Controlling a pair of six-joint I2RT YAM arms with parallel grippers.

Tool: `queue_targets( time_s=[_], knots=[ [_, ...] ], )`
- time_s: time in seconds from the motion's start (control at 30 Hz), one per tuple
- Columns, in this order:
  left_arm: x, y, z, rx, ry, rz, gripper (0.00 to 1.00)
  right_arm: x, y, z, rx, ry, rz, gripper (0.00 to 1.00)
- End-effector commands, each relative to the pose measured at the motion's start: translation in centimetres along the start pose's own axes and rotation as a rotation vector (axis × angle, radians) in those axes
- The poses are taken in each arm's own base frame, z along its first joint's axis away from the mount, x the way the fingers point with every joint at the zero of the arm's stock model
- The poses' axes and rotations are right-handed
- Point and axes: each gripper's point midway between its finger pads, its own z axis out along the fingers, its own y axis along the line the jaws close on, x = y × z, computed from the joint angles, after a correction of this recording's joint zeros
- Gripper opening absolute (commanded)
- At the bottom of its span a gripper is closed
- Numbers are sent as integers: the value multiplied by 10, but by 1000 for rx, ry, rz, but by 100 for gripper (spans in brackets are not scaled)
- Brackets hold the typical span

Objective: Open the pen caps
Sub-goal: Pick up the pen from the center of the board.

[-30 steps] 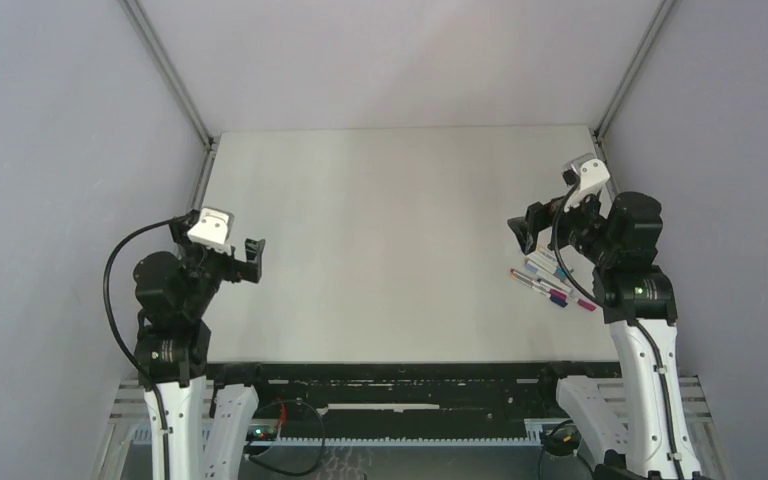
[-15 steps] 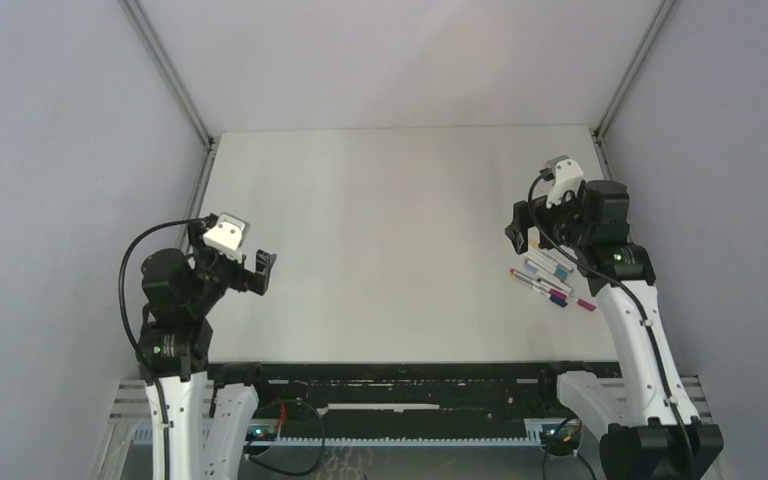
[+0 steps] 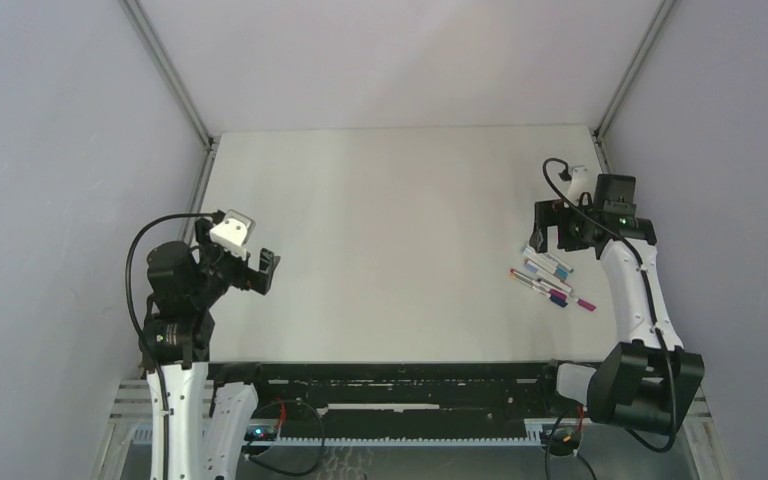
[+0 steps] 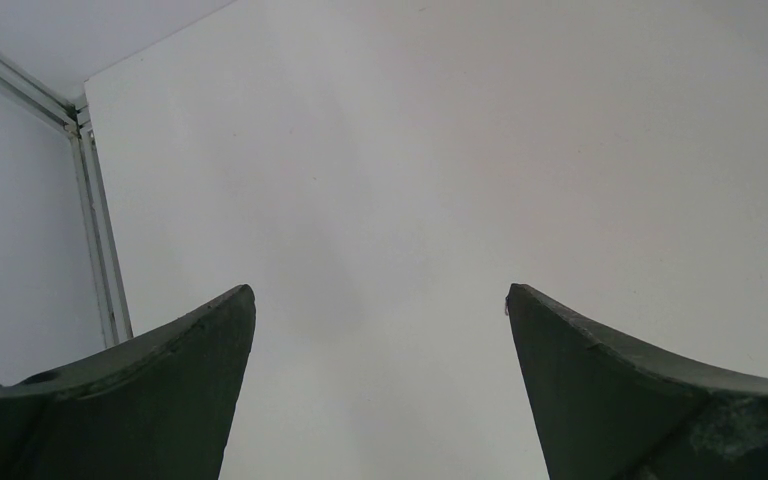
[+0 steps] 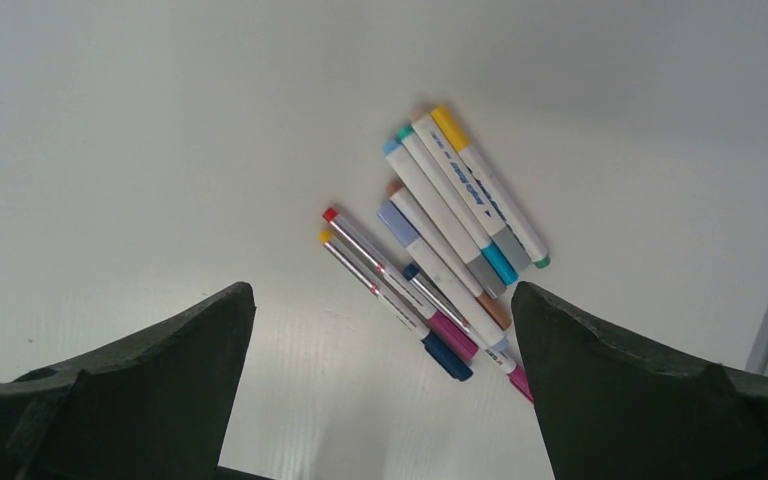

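Pens (image 3: 552, 283) near table's (image 3: 390, 230) right edge; wall (image 3: 730, 200) adjoining.

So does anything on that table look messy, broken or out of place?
Nothing much stands out. The pens lie in a loose bunch near the table's right edge, roughly side by side, ends staggered. No spill or damage shows. The left hand and right hand are open and empty.

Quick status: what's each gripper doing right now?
Left gripper: open, holding nothing.
Right gripper: open, holding nothing, not touching the pens.
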Motion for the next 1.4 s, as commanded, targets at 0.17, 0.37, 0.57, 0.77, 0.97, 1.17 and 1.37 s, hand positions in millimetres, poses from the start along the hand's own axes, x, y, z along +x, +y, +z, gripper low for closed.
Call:
queue_targets(
  time_s=[0.17,0.37,0.57,0.77,0.97,1.17,1.37],
  knots=[
    [3,-4,2,26,-12,17,100,1,-35,12,58,46,-14,100],
    [2,-5,2,28,-15,18,100,13,-65,23,104,95,-37,93],
    [2,-5,1,29,-17,20,100,28,-89,40,148,166,-37,77],
    [2,-7,1,39,-18,20,100,31,-110,58,213,193,-35,66],
    [2,-9,1,48,-18,21,100,32,-118,73,231,227,-32,58],
    [2,-9,1,50,-16,21,100,31,-117,84,245,239,-47,57],
    [3,-9,1,50,-14,20,100,34,-111,94,214,259,-42,56]
  ],
)
